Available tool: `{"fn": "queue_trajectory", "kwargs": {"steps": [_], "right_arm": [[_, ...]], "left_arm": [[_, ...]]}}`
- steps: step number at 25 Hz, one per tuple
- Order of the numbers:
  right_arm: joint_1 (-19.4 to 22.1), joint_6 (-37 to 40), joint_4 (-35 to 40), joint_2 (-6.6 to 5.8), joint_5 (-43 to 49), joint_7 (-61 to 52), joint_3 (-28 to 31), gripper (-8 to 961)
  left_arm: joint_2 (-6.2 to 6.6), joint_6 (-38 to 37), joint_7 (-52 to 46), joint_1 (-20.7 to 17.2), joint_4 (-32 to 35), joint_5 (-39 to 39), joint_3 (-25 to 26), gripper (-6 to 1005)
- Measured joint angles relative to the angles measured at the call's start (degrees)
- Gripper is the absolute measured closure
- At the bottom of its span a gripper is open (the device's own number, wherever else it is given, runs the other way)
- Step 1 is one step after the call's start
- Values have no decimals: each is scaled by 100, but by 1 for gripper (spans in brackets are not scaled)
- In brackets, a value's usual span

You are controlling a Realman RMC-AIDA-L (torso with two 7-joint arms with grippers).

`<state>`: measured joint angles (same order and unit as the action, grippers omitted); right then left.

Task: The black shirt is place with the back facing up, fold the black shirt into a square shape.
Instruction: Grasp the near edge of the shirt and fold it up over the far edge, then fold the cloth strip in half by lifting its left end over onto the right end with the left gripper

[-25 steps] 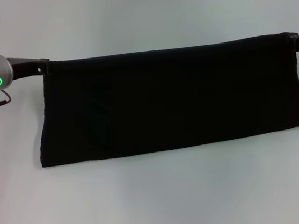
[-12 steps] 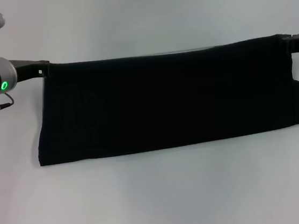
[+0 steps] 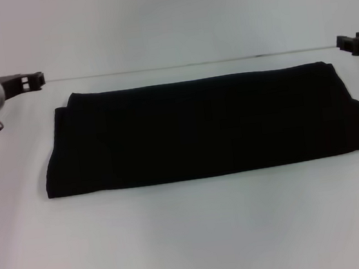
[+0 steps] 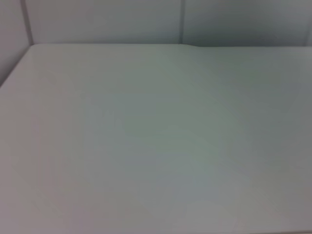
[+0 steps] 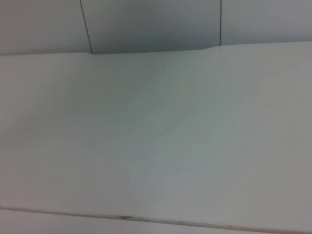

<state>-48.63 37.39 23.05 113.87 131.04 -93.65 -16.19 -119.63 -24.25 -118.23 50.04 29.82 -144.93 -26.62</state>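
The large plain black soft-fabric shirt [image 3: 205,128] lies flat on the pale grey tabletop [image 3: 197,236] as a long, wide band, folded at least once along its length, with its near edge straight and a rounded bulge of doubled cloth at its right end. No lettering shows on the upper face. The left gripper [image 3: 23,81] hangs off the far left corner of the shirt, clear of the cloth and holding nothing, with its dark fingers apart. The right gripper [image 3: 355,43] sits off the far right corner, also apart from the fabric; its fingers are slightly apart. Both wrist views show only bare tabletop. Judged from this lie, the lengthwise folding looks done, while the band is far wider than deep, so folding the ends inward to make a square is not yet done.
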Motion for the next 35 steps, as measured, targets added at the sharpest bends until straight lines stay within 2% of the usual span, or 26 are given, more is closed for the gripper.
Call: {"fn": "queue_trajectory", "kwargs": {"steps": [1, 2, 4, 6, 8, 10, 13, 16, 18, 23, 32, 35], "right_arm": [[22, 162, 40, -41, 7, -111, -1, 740], [58, 401, 74, -91, 15, -226, -4, 697], [153, 993, 121, -230, 15, -498, -6, 610], [262, 1694, 127, -358, 2, -700, -8, 518], [364, 2455, 166, -434, -6, -799, 5, 421], [448, 3112, 209, -454, -53, -789, 8, 324], [545, 3855, 257, -431, -137, -668, -8, 294], [586, 4198, 271, -390, -153, -546, -12, 263], [595, 4275, 271, -363, -154, -404, -14, 260], [550, 4282, 273, -370, -161, -318, -25, 245], [344, 4160, 603, -386, -207, -280, -197, 194], [277, 3990, 635, -364, -210, -298, -284, 33]], "left_arm": [[0, 0, 0, 0, 0, 0, 0, 692], [15, -601, -337, -167, 305, 0, 1, 672], [19, -1101, -504, -262, 530, -1, 1, 631], [23, -1999, -676, -419, 894, 7, 6, 563], [22, -3189, -747, -595, 1302, 69, 32, 468], [11, -4166, -752, -726, 1659, 139, 114, 373], [11, -5417, -809, -868, 2056, 180, 406, 264], [119, -6415, -1083, -968, 2214, 182, 755, 155], [199, -6887, -1323, -1038, 2185, 184, 1036, 136], [242, -7088, -1988, -1122, 1896, 156, 1402, 111], [259, -6680, -3509, -1172, 1117, 148, 1429, 123], [235, -6414, -3941, -1286, 953, 155, 1529, 127]]}}
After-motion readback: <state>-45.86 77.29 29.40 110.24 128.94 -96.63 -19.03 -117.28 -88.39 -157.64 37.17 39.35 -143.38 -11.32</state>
